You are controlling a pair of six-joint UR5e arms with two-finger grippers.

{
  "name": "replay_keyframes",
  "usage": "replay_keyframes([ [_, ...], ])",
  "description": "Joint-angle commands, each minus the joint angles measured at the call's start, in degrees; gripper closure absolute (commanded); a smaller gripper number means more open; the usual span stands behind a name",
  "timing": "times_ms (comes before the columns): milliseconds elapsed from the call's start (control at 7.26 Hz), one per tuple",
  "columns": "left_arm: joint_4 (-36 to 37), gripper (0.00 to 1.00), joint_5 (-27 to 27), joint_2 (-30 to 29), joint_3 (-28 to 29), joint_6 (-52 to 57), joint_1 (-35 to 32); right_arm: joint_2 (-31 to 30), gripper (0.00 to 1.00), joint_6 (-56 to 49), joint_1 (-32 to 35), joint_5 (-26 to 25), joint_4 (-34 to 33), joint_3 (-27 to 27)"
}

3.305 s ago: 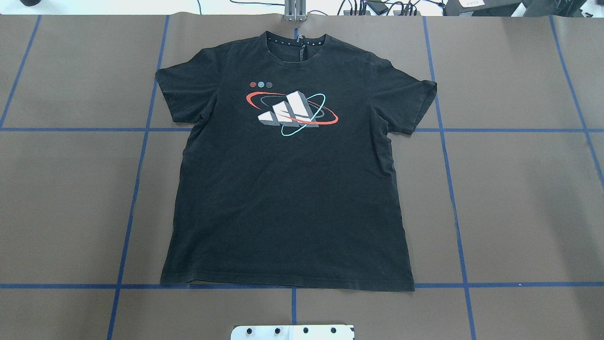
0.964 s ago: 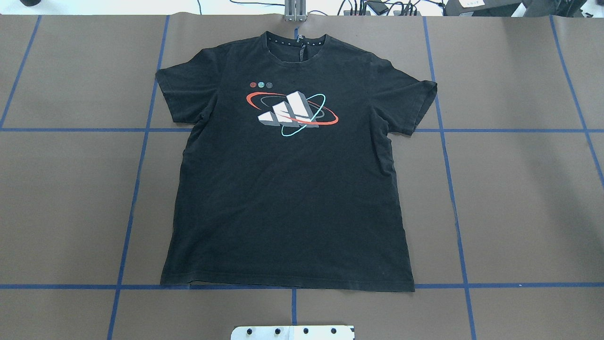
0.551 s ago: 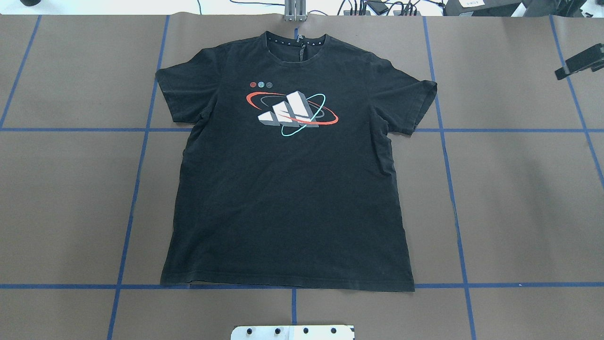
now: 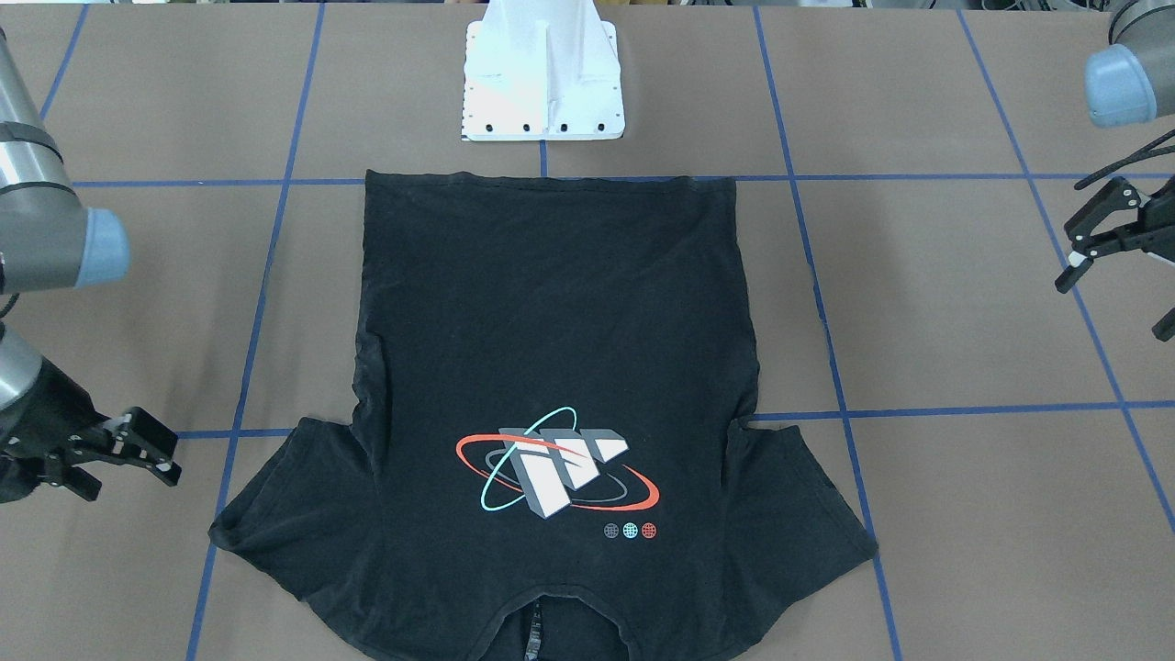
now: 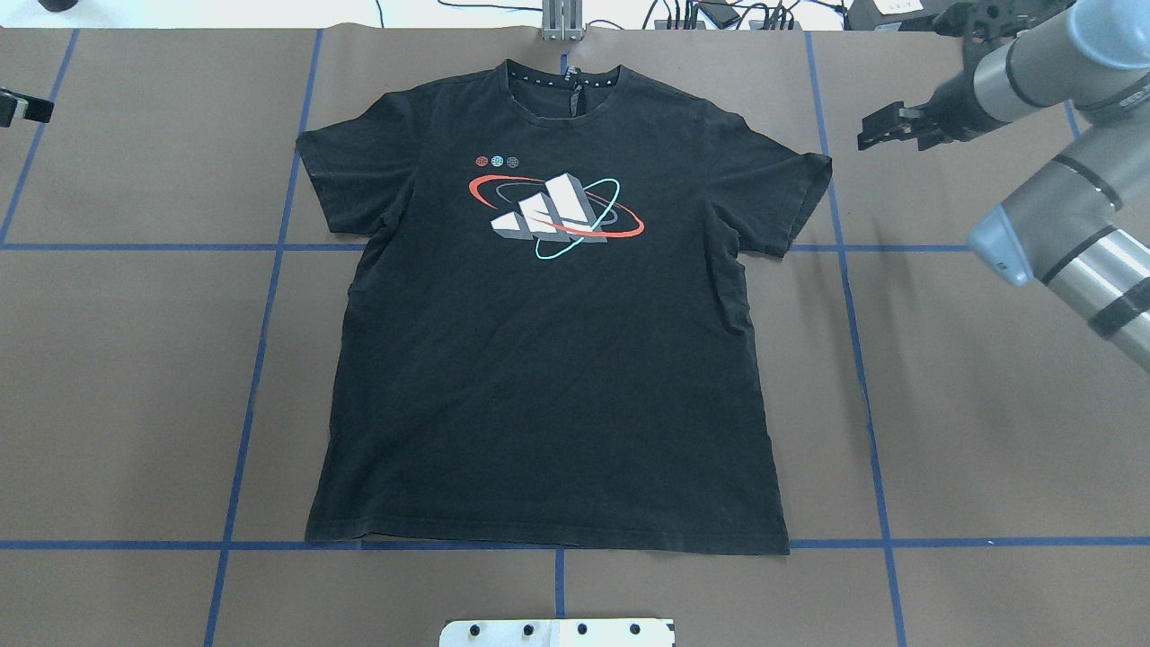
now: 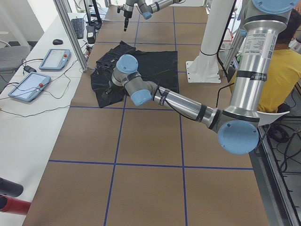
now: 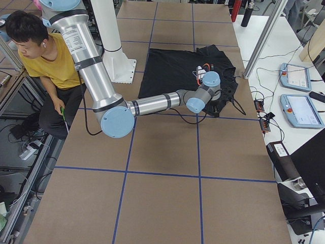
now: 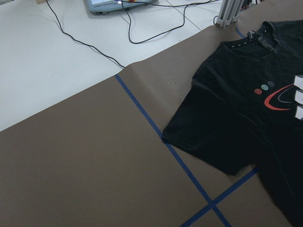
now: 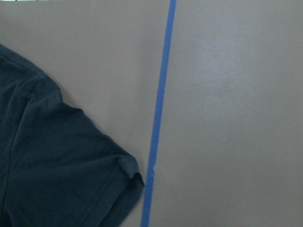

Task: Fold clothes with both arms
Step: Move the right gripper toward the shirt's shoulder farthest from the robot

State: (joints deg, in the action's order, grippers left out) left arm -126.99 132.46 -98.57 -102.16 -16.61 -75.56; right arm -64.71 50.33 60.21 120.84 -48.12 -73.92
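The black T-shirt (image 5: 548,377) lies flat on the table, graphic up (image 5: 557,216), with its collar at the far edge. My right gripper (image 5: 870,128) hovers open and empty just beyond the shirt's right sleeve (image 5: 791,193); it also shows in the front view (image 4: 163,454). My left gripper (image 4: 1111,308) is open and empty, well outside the left sleeve (image 8: 203,127). In the overhead view only the left gripper's tip (image 5: 25,108) shows, at the left edge. The right wrist view shows the right sleeve's corner (image 9: 80,161) beside a blue line. Neither gripper touches the shirt.
Blue tape lines (image 5: 260,341) grid the brown table cover. The white pedestal base (image 4: 543,83) stands at the shirt's hem side. A metal post (image 5: 561,22) and cables sit past the collar. Tablets (image 6: 54,59) lie on the white side bench. A person in yellow (image 7: 51,61) sits behind the robot.
Both arms have come into the overhead view. The right gripper moved in from the right edge toward the right sleeve; the left gripper's tip appeared at the left edge. The shirt has not moved.
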Motion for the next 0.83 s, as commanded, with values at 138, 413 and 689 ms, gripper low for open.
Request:
replay_keyframes([
  [138, -0.1, 0.0, 0.0, 0.0, 0.1, -0.1, 0.4, 2.6, 0.11, 7.2, -4.6, -6.0, 7.2, 6.9],
  [413, -0.1, 0.0, 0.0, 0.1, 0.1, -0.1, 0.5, 4.1, 0.29, 7.2, -5.4, -7.8, 7.2, 8.8],
  [689, -0.1, 0.0, -0.1, 0.1, 0.1, 0.0, 0.5, 5.3, 0.43, 7.2, -6.5, -9.1, 9.2, 11.2],
])
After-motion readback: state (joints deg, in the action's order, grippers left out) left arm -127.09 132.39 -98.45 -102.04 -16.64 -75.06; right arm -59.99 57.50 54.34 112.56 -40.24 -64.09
